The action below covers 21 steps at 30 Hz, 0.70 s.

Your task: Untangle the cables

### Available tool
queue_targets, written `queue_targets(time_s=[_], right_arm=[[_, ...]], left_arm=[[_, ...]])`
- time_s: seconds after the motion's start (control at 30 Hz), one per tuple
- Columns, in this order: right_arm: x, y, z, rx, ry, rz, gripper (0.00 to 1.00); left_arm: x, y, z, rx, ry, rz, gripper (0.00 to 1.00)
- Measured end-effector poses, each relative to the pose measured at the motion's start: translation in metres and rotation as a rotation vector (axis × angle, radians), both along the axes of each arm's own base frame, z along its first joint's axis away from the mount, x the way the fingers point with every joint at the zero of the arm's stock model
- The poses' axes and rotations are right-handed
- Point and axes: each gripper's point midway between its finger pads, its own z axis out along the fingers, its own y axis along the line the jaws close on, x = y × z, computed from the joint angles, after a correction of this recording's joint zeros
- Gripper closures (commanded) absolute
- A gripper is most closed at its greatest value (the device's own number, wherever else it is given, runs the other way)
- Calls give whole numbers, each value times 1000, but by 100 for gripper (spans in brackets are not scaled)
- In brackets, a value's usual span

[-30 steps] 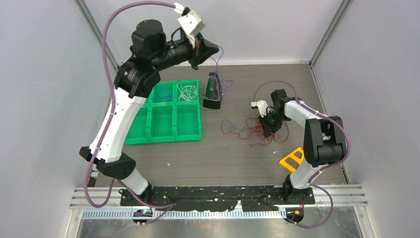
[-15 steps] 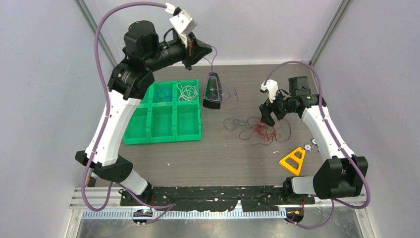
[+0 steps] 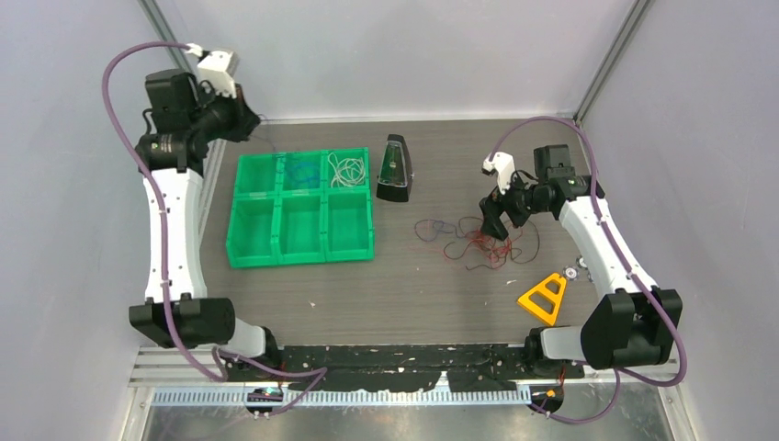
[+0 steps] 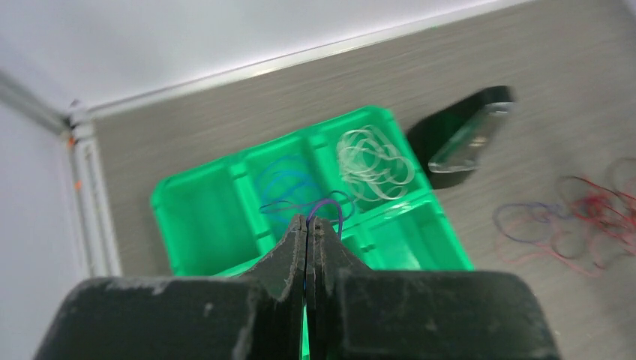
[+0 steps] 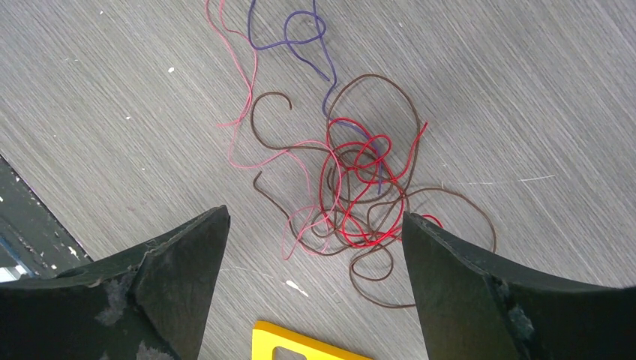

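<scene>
Two arms: left gripper (image 4: 307, 225), raised at the far-left corner, is pinched together on a purple cable (image 4: 330, 206); right gripper (image 5: 315, 216) hangs spread wide above the tangle (image 5: 360, 195) on the table (image 3: 413, 285). Tray (image 3: 235, 220) holds blue cable (image 3: 299, 170) back-middle, white cable (image 3: 346, 169) back-right.

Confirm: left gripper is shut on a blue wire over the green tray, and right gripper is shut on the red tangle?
No. The right gripper is open, jaws spread above the red tangle, holding nothing, as the right wrist view shows. The rest is right.
</scene>
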Motion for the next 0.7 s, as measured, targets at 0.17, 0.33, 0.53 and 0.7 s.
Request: queue_targets(time_s=[0.17, 0.33, 0.53, 0.7], right_arm=[[0, 0, -3, 5, 20, -11, 9], [3, -1, -10, 0, 61, -24, 9], [6, -4, -12, -18, 81, -48, 9], [7, -9, -16, -42, 98, -64, 11]], left_arm=[[28, 74, -40, 20, 87, 162, 100], [57, 117, -94, 28, 194, 224, 100], [86, 139, -157, 22, 318, 239, 100], [105, 150, -181, 38, 329, 271, 100]])
